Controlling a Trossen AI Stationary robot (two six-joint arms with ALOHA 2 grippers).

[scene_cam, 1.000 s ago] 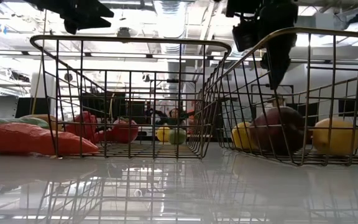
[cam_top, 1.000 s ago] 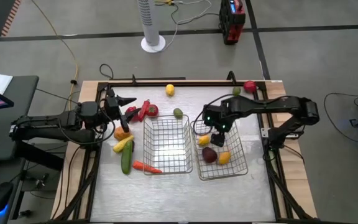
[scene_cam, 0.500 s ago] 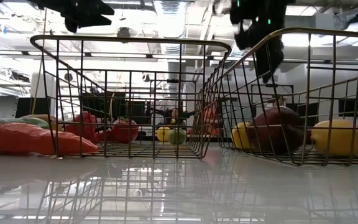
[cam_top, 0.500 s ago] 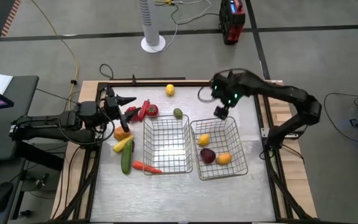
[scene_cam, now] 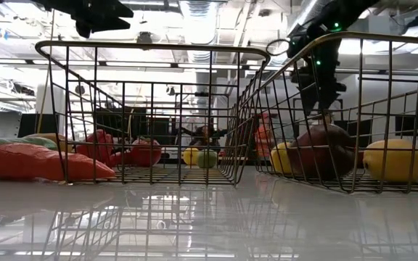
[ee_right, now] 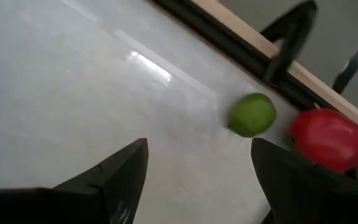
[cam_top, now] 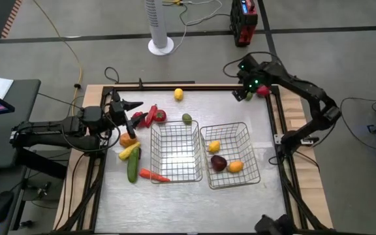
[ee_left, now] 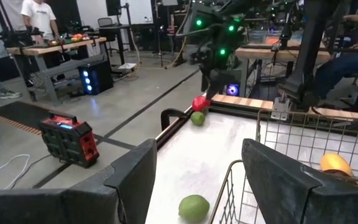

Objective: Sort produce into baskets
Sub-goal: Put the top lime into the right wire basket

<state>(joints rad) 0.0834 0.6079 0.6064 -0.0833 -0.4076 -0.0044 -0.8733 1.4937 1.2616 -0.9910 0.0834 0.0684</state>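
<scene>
Two wire baskets [cam_top: 175,151] [cam_top: 232,155] sit side by side at the centre of the tabletop [cam_top: 194,196]; the right one holds two lemons [cam_top: 214,147] [cam_top: 235,166] and a dark plum [cam_top: 219,162], the left one nothing. Upper right, the right gripper [cam_top: 245,95] hovers with fingers spread and empty above a lime [ee_right: 252,114] and red apple [ee_right: 327,138] at the corner. Left of the baskets, the left gripper [cam_top: 134,111] hangs with fingers apart and empty near the red peppers [cam_top: 154,116].

The glossy bench [cam_top: 181,202] carries two wire baskets [cam_top: 175,152] mid-surface, loose produce [cam_top: 134,160] along its left edge, a lemon [cam_top: 178,94] by the far edge, and what looks like a lime [ee_right: 252,114] beside a red apple [ee_right: 327,139] at the far right corner.
</scene>
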